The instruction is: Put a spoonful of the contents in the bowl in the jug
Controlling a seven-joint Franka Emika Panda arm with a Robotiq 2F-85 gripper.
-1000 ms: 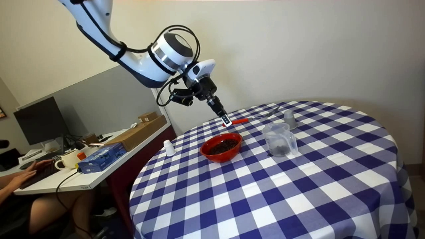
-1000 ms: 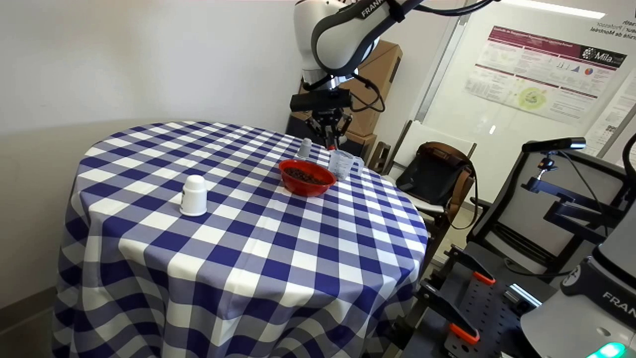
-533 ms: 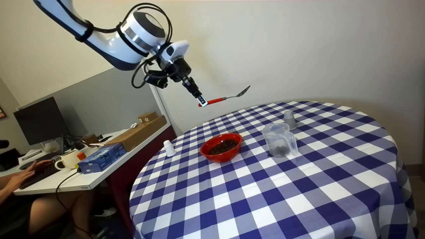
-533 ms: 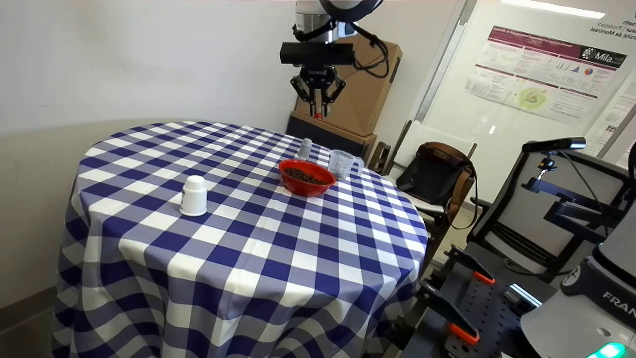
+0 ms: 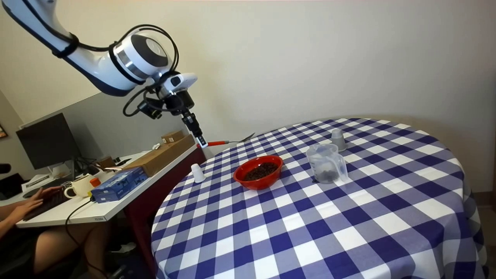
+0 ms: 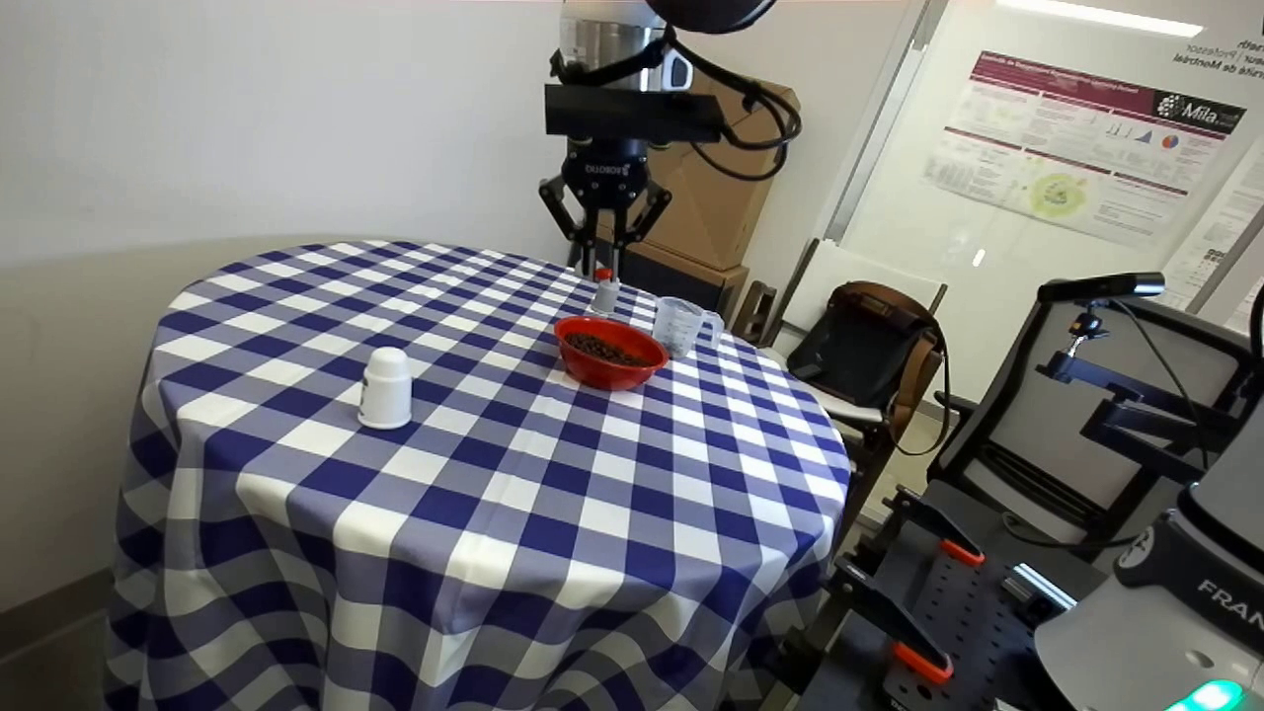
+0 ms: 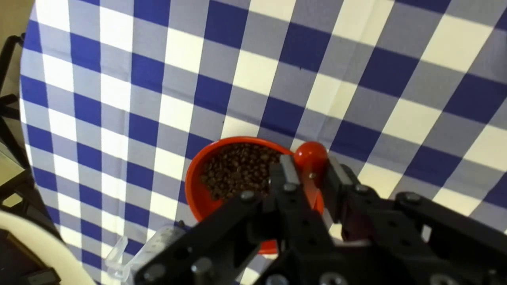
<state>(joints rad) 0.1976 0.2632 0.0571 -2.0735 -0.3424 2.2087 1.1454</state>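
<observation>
The cloth [image 5: 294, 223] is checked blue-and-white. In mid-air, the gripper [image 6: 603, 275], jaws clenched, holds a spoon [image 5: 223, 142] by its red handle. The bowl [image 5: 261, 185] stands on the cloth, the jug [image 5: 321, 159] upright near it. Beans [image 7: 237, 170] lie in the bowl and, probably, low in the jug.

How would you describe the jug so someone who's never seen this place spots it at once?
Start at the blue-and-white checked tablecloth, then find the red bowl on it. In both exterior views, the jug stands to the right of that bowl. What sets it apart from the bowl and the pale cup nearby is its handle, plus dark bits showing through its clear wall.
</observation>
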